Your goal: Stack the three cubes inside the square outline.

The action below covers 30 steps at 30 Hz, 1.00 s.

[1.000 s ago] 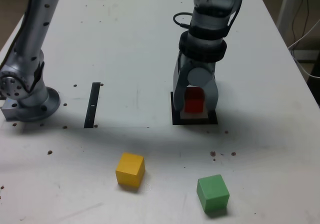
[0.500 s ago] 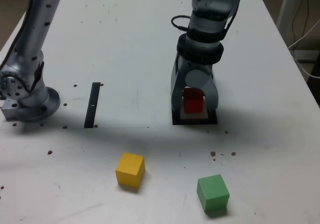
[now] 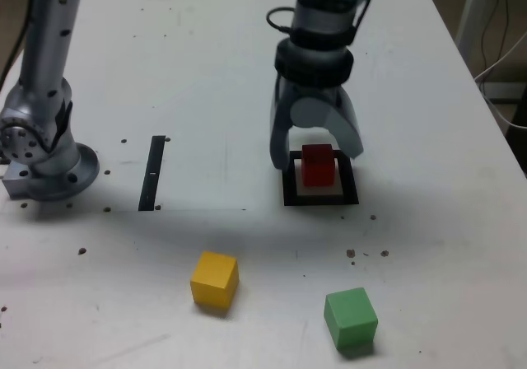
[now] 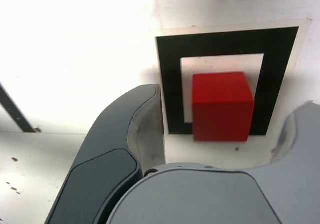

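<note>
In the exterior view, clock set on the red cube with 12 at the top, going left to right: black strip lay at 9 o'clock, not part of the stack. Yellow cube sat alone on the table between 7 and 8 o'clock. Square outline lay flat at the clock's centre, the red cube inside its border, upright. Gripper was open wide, one finger to either side of the red cube with gaps visible in the wrist view, holding nothing. Green cube stood alone between 5 and 6 o'clock. Step in hand, as judged: base cube set, gripper getting clear of it; two cubes left to stack. Next move called for backing off toward 12 without a finger brushing red, then swinging to yellow or green; either would do. The chosen cube needed squaring up first, as both looked turned a bit, then a high carry and a centred lowering onto red. An off-centre drop could have tipped the stack.
</note>
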### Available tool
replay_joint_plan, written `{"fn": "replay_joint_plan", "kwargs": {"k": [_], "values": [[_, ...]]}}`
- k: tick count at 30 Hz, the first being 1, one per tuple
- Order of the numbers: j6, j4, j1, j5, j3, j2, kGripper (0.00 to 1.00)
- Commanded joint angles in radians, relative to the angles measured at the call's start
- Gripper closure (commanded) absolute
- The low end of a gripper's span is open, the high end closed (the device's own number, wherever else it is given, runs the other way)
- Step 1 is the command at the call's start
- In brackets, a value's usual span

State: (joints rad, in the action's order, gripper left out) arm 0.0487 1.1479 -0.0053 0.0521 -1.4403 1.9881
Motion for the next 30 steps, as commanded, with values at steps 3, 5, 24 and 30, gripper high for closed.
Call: {"fn": "replay_joint_plan", "kwargs": {"k": [3,5,24,30], "values": [[-0.017,0.015,0.001,-0.011,0.03,-0.067,0.01],[-0.026,0.027,-0.003,-0.013,0.036,-0.087,0.01],[-0.133,0.107,-0.179,-0.002,0.036,-0.169,0.01],[-0.166,0.114,-0.242,0.001,0.041,-0.174,0.01]]}}
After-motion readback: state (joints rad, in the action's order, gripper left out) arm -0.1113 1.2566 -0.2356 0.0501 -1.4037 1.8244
